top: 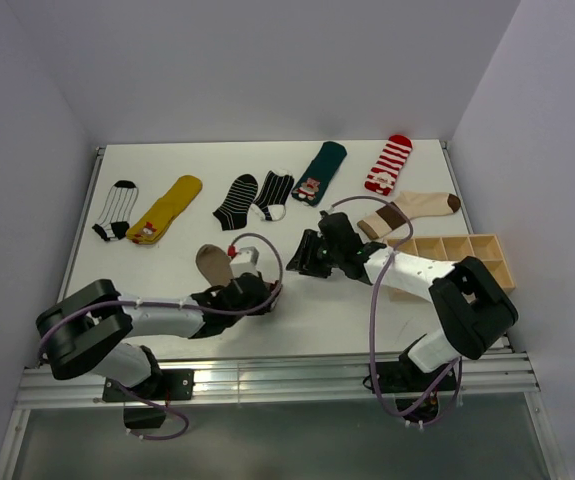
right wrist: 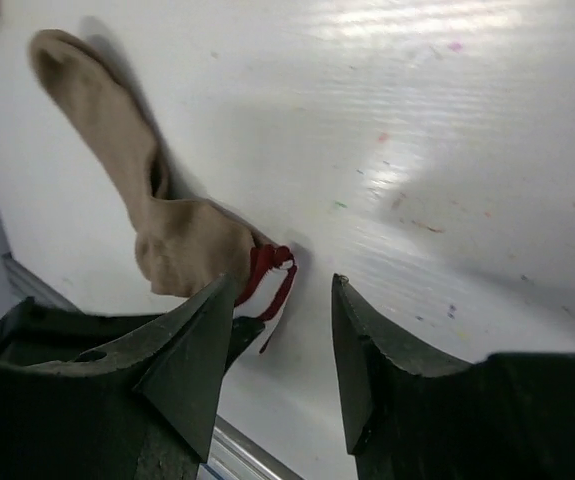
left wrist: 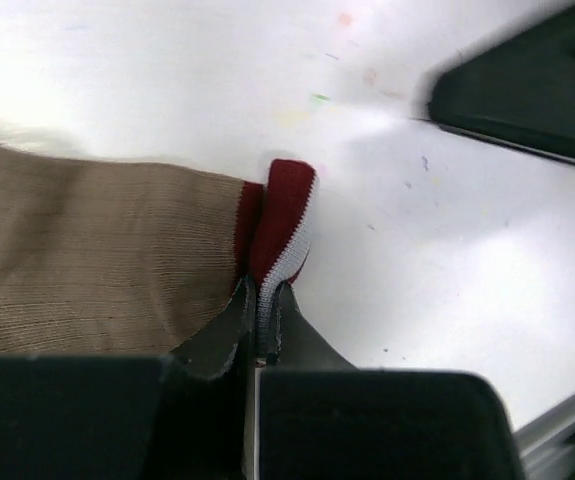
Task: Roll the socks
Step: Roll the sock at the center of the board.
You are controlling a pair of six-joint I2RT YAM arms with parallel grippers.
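A brown sock (top: 212,263) lies near the table's front, its red and white cuff (left wrist: 282,225) pinched edge-on between my left gripper's (left wrist: 264,292) shut fingers. In the right wrist view the brown sock (right wrist: 157,225) runs up and away from the red cuff (right wrist: 270,266). My right gripper (right wrist: 282,300) hovers open just right of that cuff with nothing between its fingers. From above, the left gripper (top: 239,292) sits at the sock's near end, with the right gripper (top: 302,262) a short way to its right.
Several more socks line the back: striped black-and-white (top: 115,210), yellow (top: 167,207), black with thin white lines (top: 235,200), teal (top: 319,172), red-and-white (top: 389,163), cream with brown bands (top: 407,212). A wooden divided tray (top: 457,260) stands at the right.
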